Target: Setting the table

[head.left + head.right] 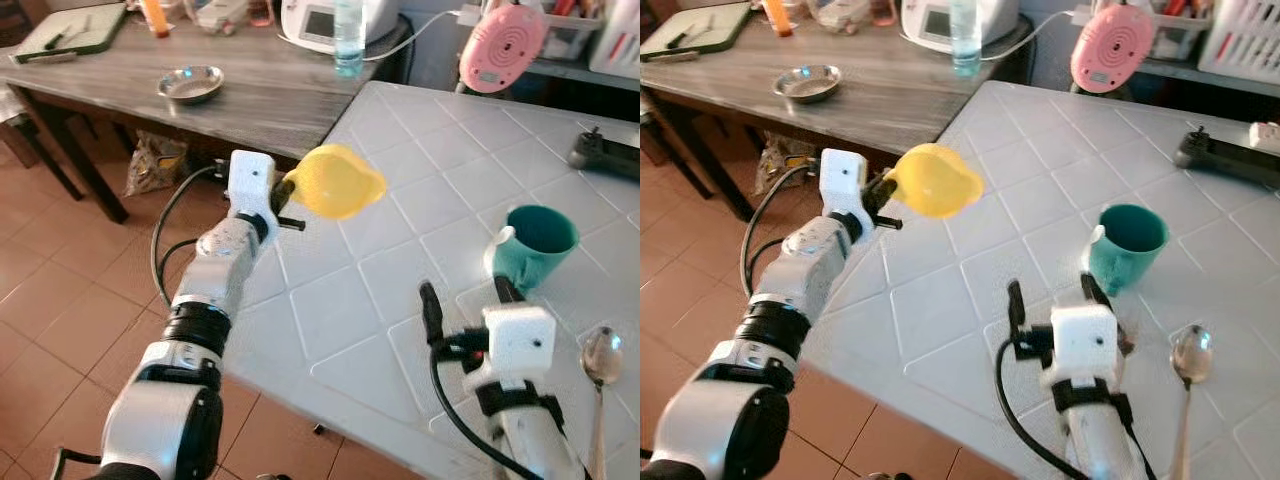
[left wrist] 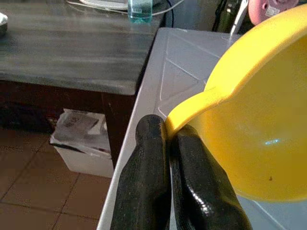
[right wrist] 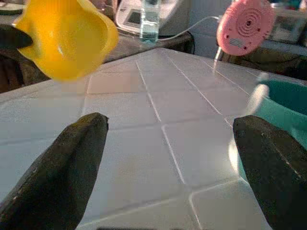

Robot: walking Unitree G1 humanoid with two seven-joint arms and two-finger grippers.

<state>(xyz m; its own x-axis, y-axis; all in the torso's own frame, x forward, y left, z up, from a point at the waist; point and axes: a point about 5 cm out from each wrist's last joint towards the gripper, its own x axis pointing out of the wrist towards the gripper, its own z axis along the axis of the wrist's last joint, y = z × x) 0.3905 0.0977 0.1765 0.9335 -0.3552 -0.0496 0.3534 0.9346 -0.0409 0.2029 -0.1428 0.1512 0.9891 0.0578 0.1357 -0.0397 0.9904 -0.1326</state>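
Observation:
A yellow plastic bowl (image 1: 338, 181) hangs in the air over the left part of the white tiled table (image 1: 440, 180). My left gripper (image 1: 284, 196) is shut on its rim tab, as the left wrist view shows with both fingers (image 2: 153, 182) pinching the bowl (image 2: 259, 124). A teal mug (image 1: 532, 243) stands on the table to the right, and a metal spoon (image 1: 601, 360) lies near the front right edge. My right gripper (image 1: 465, 300) stands open low over the table, just in front of the mug (image 3: 283, 115).
A dark wooden table (image 1: 230, 85) stands behind on the left, with a steel dish (image 1: 190, 84), a water bottle (image 1: 349, 38) and a white appliance. A pink round device (image 1: 503, 48) and a black object (image 1: 605, 152) sit at the white table's far side. Tiled floor lies left.

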